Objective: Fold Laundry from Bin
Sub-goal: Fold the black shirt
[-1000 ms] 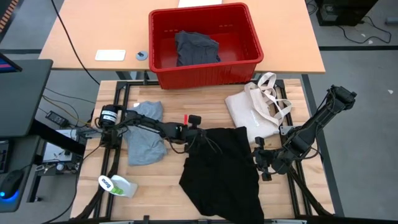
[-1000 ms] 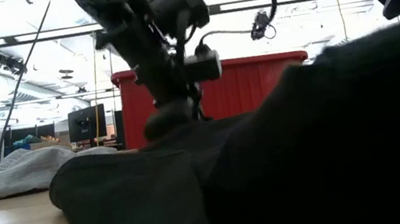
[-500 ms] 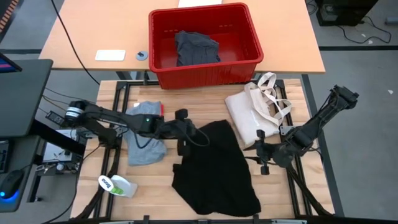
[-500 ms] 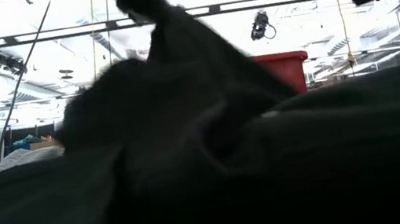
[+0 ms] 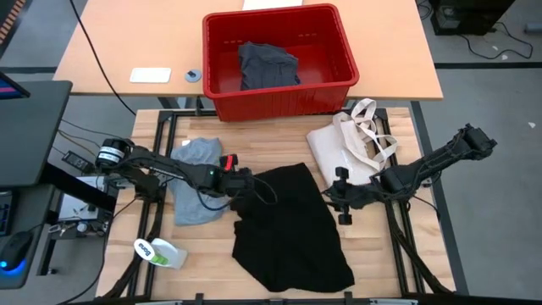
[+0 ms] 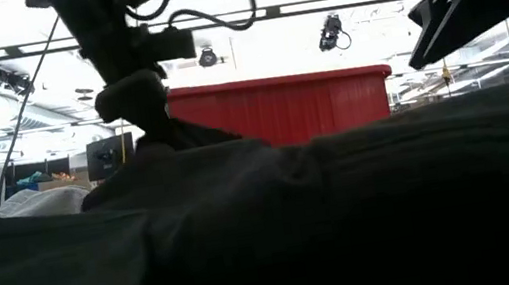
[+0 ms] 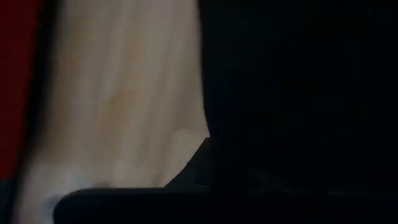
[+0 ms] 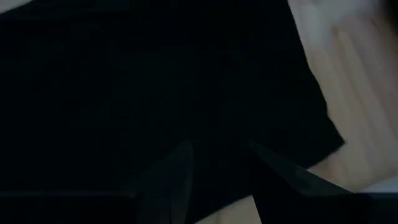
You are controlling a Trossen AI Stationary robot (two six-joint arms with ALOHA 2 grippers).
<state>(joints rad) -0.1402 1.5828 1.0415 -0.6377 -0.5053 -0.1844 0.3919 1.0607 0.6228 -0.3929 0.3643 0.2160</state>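
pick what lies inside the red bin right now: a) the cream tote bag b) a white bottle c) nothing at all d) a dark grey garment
d: the high view shows a crumpled dark grey garment lying inside the red bin, while the cream tote bag lies on the table in front of it.

Black garment [image 5: 292, 224], grey T-shirt [image 5: 196, 191], red bin [image 5: 279, 59], cream tote [image 5: 347, 152].

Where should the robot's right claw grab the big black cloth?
Probably its free right edge near the top corner: the black garment lies flat there, and the right gripper, jaws open, sits just beside it. The left gripper already pinches the opposite edge, so come in low from the right.
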